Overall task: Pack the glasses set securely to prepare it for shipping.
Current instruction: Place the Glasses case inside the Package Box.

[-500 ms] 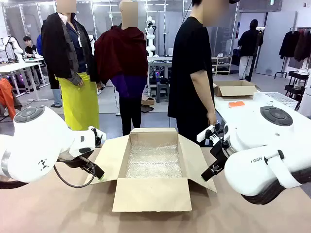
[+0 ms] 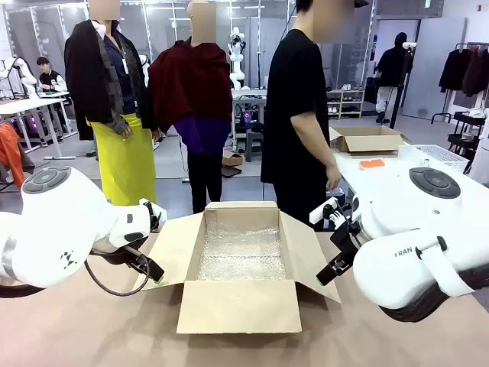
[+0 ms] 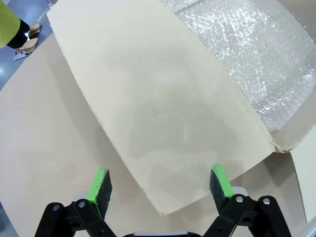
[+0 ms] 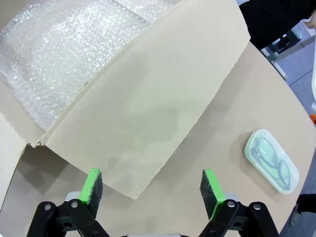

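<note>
One pack of the glasses set, mint green and clear-wrapped (image 4: 272, 167), lies flat on the tan table beyond the box's right flap. The open cardboard box (image 2: 238, 306) stands mid-table, lined with bubble wrap (image 2: 241, 252). My left gripper (image 2: 155, 274) is open just above the outer edge of the left flap (image 3: 158, 113), with nothing between its fingers (image 3: 101, 186). My right gripper (image 2: 325, 273) is open the same way over the right flap (image 4: 153, 108), with the green pack off to its side. Both grippers' own midpoints are seen in the left wrist view (image 3: 160, 186) and the right wrist view (image 4: 150, 187).
A person in a black T-shirt (image 2: 294, 115) stands at the far edge, turned toward a white side table (image 2: 382, 172) with a smaller cardboard box (image 2: 368, 139) and a white basket (image 2: 435, 155). Bare tan tabletop (image 2: 92, 329) surrounds the box.
The person has shifted slightly to the left, still facing the side table on the right. Both arms and the box stay still.
</note>
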Robot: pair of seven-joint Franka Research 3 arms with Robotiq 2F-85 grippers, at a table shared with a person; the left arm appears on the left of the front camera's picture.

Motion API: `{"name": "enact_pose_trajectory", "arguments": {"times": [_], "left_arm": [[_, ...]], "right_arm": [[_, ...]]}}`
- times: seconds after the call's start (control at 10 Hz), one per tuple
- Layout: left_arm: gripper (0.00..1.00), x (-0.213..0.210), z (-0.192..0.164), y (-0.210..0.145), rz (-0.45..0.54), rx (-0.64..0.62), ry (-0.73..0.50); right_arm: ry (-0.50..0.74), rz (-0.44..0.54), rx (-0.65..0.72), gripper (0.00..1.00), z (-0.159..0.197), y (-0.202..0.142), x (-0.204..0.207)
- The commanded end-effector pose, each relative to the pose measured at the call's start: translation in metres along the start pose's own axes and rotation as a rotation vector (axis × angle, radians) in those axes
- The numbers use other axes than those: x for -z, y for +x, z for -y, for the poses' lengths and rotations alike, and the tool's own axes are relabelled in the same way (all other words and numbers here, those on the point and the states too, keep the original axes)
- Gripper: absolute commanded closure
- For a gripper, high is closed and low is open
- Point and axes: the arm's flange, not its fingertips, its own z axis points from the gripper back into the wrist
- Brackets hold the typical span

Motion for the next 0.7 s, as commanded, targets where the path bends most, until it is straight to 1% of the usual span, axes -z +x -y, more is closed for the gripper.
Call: {"name": "enact_pose_trajectory", "arguments": {"times": [0.0,0.5,0.6], "left_arm": [[0.00,0.000,0.000,0.000,0.000,-0.001,0.000],[0.00,0.000,0.000,0.000,0.000,0.000,0.000],[0.00,-0.028,-0.002,0.003,0.013,0.022,0.004]], "right_arm": [[0.001,0.000,0.001,0.00,0.000,0.000,0.000],[0.000,0.000,0.000,0.00,0.000,0.000,0.000],[0.013,0.005,-0.019,0.00,0.020,0.004,-0.018]]}}
